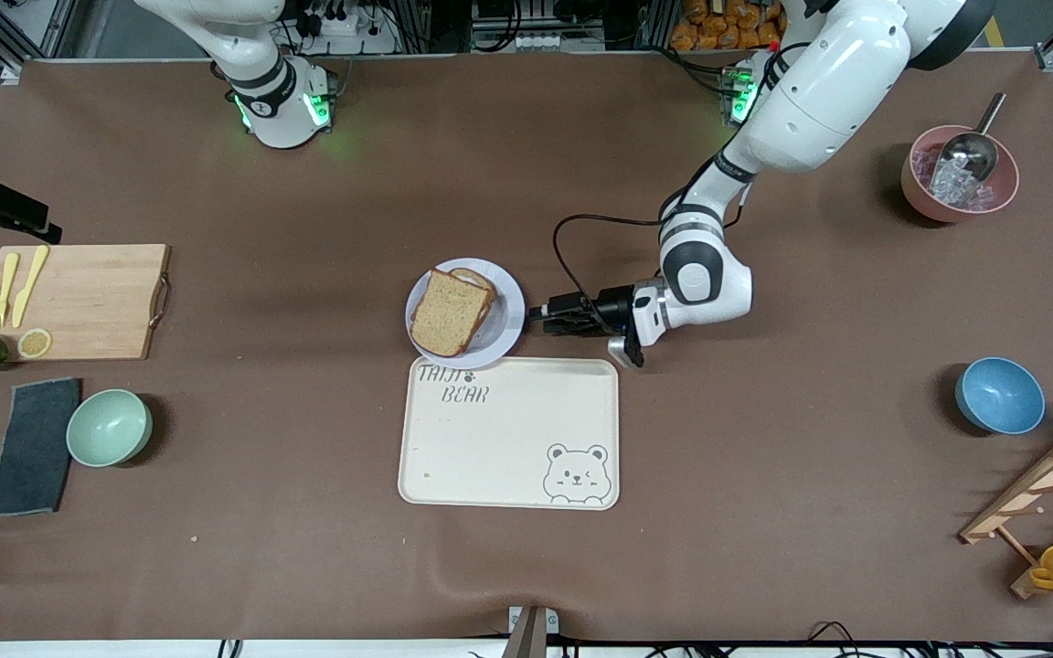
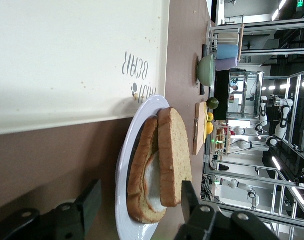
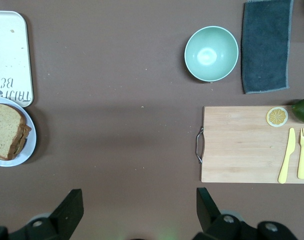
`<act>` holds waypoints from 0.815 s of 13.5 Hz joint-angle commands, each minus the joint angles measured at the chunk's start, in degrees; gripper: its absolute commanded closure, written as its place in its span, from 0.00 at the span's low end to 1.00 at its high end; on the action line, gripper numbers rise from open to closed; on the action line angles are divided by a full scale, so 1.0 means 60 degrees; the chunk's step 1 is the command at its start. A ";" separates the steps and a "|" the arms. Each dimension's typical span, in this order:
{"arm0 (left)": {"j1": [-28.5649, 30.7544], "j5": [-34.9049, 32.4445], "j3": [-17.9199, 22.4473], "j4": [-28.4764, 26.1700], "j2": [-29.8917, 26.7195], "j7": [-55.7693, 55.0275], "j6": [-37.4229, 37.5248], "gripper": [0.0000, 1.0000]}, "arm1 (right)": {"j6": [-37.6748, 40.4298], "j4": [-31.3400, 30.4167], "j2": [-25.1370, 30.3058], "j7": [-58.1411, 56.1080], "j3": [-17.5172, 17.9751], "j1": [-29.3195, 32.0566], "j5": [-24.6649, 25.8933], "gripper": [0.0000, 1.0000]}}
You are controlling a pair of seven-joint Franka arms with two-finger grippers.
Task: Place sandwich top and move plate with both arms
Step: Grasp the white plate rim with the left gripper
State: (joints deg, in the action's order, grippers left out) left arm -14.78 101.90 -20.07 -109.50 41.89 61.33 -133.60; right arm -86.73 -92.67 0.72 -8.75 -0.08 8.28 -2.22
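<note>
The right claw (image 3: pixel 136 212) waits spread wide, high over the bare surface (image 1: pixel 307 512) near the cutting board (image 1: pixel 79 302). The bread slice (image 1: pixel 449 313) lies stacked on the plate (image 1: pixel 510 320), which touches the tray (image 1: pixel 508 434). Bread looks soft and crumbly; the plate looks stiff and slippery, best pinched at the rim. The left claw (image 1: pixel 552 319), spread, is just short of that rim.

1. A squarish slice of brown wholemeal bread (image 1: pixel 450 312) lies on top of another slice on a small round pale lavender-white plate (image 1: pixel 507 322).
2. The plate touches the cream rectangular bear-print tray (image 1: pixel 508 461), which lies nearer the camera.
3. The left arm's black gripper (image 1: pixel 552 321) is low at the plate's rim, fingers parted.
</note>
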 commanded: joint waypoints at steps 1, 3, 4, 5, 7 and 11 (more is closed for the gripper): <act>-0.0406 0.0418 0.0092 0.0729 0.0531 0.0340 -0.0321 0.29 | 0.0071 0.0020 -0.0017 0.0169 -0.0031 -0.0062 0.0091 0.00; -0.0481 0.0462 0.0108 0.1008 0.0795 0.0340 -0.0336 0.31 | 0.0144 0.0006 -0.0017 0.0169 -0.0031 -0.0062 0.0091 0.00; -0.0525 0.0462 0.0108 0.1038 0.0854 0.0355 -0.0380 0.32 | 0.0173 -0.0023 -0.0017 0.0169 -0.0031 -0.0047 0.0091 0.00; -0.0583 0.0448 0.0108 0.1111 0.0898 0.0355 -0.0540 0.33 | 0.0202 -0.0024 -0.0017 0.0169 -0.0031 -0.0047 0.0091 0.00; -0.0774 0.0448 0.0108 0.1244 0.1044 0.0355 -0.0731 0.34 | 0.0246 -0.0024 -0.0003 0.0169 -0.0031 -0.0047 0.0091 0.00; -0.0994 0.0433 0.0122 0.1287 0.1293 0.0995 -0.0746 0.47 | 0.0232 -0.0009 -0.0046 0.0198 -0.0031 -0.0091 0.0105 0.00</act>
State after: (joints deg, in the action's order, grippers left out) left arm -19.20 102.55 -19.82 -103.19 47.80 63.16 -137.16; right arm -85.46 -92.78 0.57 -8.64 -0.07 8.28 -2.22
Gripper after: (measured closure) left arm 0.361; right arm 0.000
